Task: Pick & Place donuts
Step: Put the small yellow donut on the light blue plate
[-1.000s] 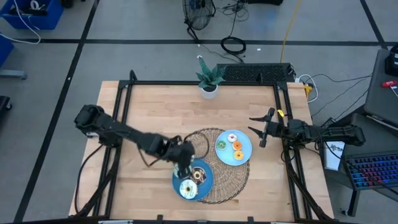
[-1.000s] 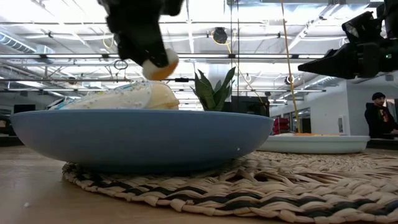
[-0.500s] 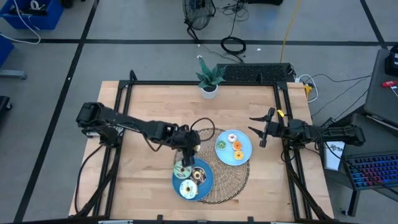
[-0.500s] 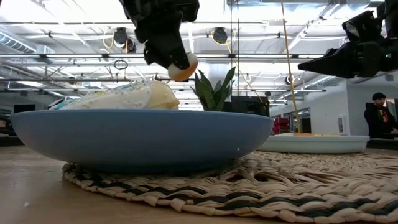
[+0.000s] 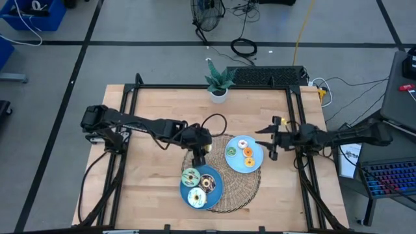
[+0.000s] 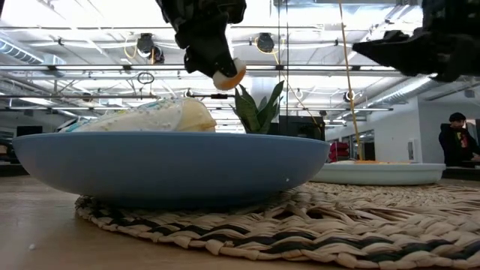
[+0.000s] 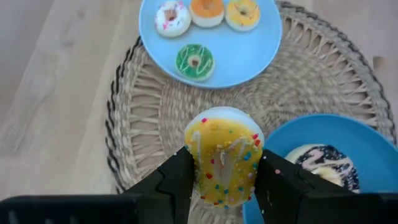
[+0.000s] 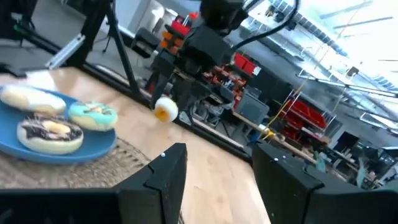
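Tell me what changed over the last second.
The left gripper, shut on the yellow donut, lifted it off the near plate toward the far plate. The right gripper shifted slightly toward the far plate, holding nothing. Both plates, their other donuts and the woven mat stayed put.

even, bright overhead light falls across the counter (image 5: 162, 117) in the high view, with only soft, short shadows under the arms. in the low view the ceiling lights (image 6: 315, 15) blow out to white glare, and the near blue plate (image 6: 172, 169) and woven mat (image 6: 300, 225) are softly out of focus. the left wrist view is crisp on the yellow donut (image 7: 224, 162); the dark fingers (image 7: 168, 186) blur at the frame's edge. the right wrist view is tilted and hazy.
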Controlling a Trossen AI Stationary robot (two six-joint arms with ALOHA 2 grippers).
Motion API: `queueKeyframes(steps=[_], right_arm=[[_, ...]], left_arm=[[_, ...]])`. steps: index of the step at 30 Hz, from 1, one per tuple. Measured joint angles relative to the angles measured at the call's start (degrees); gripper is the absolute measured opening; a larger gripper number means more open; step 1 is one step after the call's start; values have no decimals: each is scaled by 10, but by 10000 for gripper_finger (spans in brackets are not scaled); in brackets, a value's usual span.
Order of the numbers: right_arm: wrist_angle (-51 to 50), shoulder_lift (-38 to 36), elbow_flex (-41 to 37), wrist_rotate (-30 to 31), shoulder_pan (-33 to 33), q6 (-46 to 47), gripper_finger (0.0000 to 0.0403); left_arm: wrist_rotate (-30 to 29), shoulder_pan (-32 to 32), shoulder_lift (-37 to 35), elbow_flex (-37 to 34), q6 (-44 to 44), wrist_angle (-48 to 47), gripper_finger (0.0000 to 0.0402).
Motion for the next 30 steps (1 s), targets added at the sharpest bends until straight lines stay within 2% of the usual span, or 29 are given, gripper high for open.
queueKeyframes(steps=[3,5,12,17,20,23,30], right_arm=[[70,105,26,0,2,-17,167],[70,184,53,3,11,-40,167],[76,479,255,127,46,-176,167],[85,630,375,139,50,-253,167],[106,680,410,180,49,-306,167],[163,700,426,193,48,-330,167],[191,707,425,114,55,-296,167]], left_arm=[[4,8,0,0,2,-12,149],[7,14,0,0,8,-17,149],[19,26,0,0,45,-33,149],[55,24,0,0,78,-35,149],[74,24,0,0,79,-52,149],[73,25,0,0,90,-59,149],[74,38,0,0,126,-55,149]])
